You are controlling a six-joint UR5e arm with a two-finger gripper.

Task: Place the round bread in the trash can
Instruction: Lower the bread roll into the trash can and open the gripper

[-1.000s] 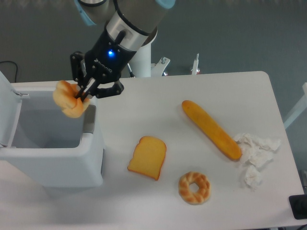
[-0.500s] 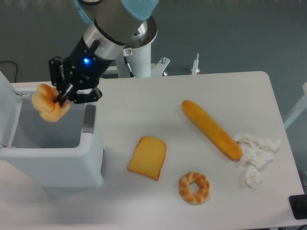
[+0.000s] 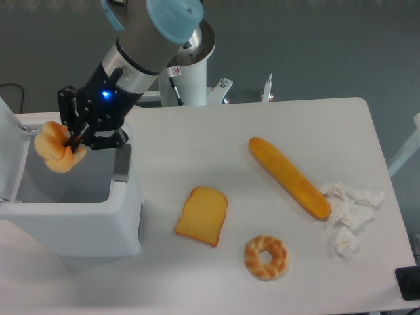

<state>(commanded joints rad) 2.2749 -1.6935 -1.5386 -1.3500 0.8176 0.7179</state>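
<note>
The round bread (image 3: 57,149) is a knotted golden bun with an orange-brown top. My gripper (image 3: 73,140) is shut on it and holds it in the air over the open mouth of the trash can (image 3: 72,223). The can is a boxy white bin at the table's left end, with a grey strip along its right rim and its lid (image 3: 9,152) hinged open on the left. The bun hangs above the bin's far left part, not touching its walls.
On the white table (image 3: 197,138) lie a square toast slice (image 3: 202,215), a ring-shaped twisted bread (image 3: 266,257), a long baguette (image 3: 289,178) and crumpled white paper (image 3: 349,210) at the right. The robot base (image 3: 197,79) stands behind the table.
My gripper has carried the bun leftward, from the bin's right rim to over the bin's open interior. Nothing else has moved.
</note>
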